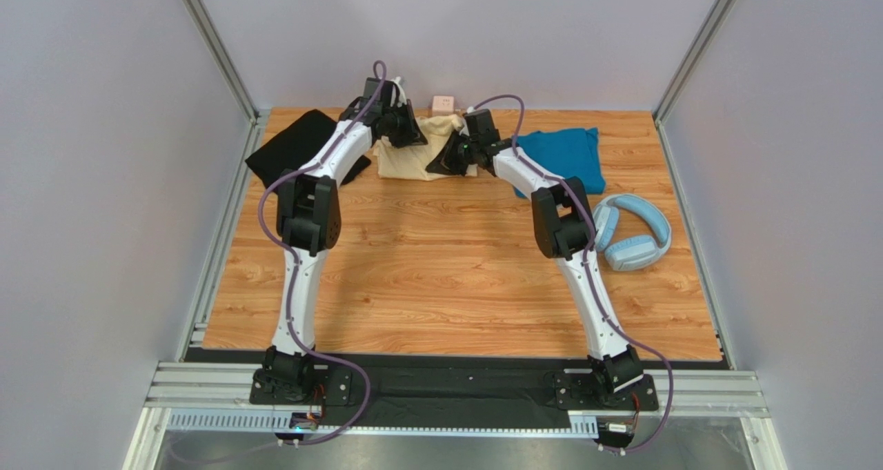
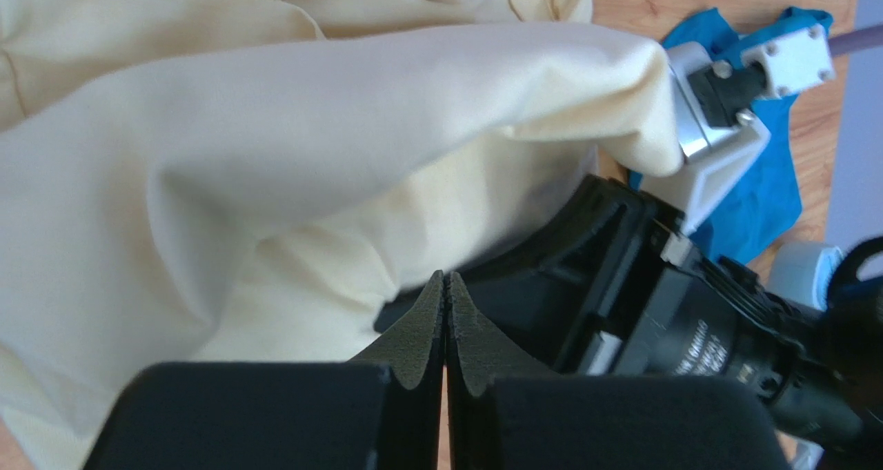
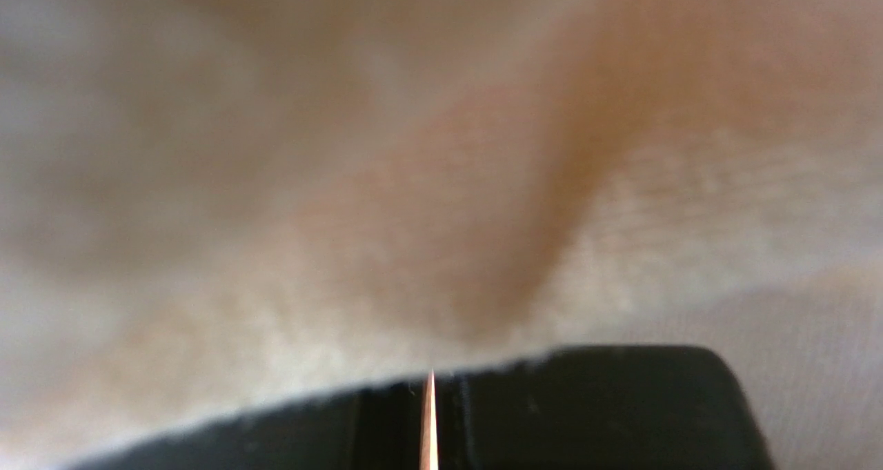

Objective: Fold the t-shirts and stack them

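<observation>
The pale cream-yellow t-shirt (image 1: pixel 409 159) lies bunched at the back middle of the table. Both grippers are at it. My left gripper (image 2: pixel 446 276) is shut, its pads pressed together with no cloth between them, and cream cloth (image 2: pixel 259 180) lies just beyond and to the left. My right gripper (image 1: pixel 454 159) is under a fold of that shirt. In the right wrist view blurred cream cloth (image 3: pixel 415 180) hides its fingertips, and only a thin slit shows between the jaws. The black t-shirt (image 1: pixel 301 149) lies flat at the back left. The teal t-shirt (image 1: pixel 565 154) lies at the back right.
Light-blue headphones (image 1: pixel 630 234) lie on the wooden table to the right of my right arm. A small pink cube (image 1: pixel 444 103) sits by the back wall behind the cream shirt. Grey walls and metal rails (image 1: pixel 223 242) close in the table.
</observation>
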Controlling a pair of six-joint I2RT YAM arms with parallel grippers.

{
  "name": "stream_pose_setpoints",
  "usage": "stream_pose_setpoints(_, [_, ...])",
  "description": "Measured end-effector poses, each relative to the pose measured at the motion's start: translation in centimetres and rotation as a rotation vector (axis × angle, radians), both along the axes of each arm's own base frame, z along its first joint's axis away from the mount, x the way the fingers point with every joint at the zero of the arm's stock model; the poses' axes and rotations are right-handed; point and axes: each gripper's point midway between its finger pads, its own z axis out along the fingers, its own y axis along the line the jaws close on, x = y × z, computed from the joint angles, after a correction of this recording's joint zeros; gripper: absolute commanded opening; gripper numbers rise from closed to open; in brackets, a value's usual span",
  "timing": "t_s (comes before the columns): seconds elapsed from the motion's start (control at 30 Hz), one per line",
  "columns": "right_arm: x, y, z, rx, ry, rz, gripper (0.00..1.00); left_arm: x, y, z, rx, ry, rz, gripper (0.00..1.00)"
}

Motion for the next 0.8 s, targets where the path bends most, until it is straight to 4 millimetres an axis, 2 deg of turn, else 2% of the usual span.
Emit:
stream_pose_setpoints(0.33, [-0.7,-0.5,-0.5,-0.029,0.019,0.007,0.00,4.6,0.8,-3.5,0.011,-0.020,0.070,0.00])
stream_pose_setpoints(0.47, [-1.9,-0.6,-0.6,-0.043,0.032,0.020,0.00,4.9,1.7,-5.2,0.018,0.014,0.110,0.00])
stream_pose_setpoints(0.6, [-2.8,-0.6,-0.8,-0.050,0.039,0.028,0.00,5.4,2.3,-5.3,0.027,0.006,0.138,0.00])
stream_pose_setpoints(0.8, [-4.9,0.0,-1.3,-0.062,0.064,0.067,0.00,6.6,4.1,-4.4,0.024,-0.018,0.188,0.00])
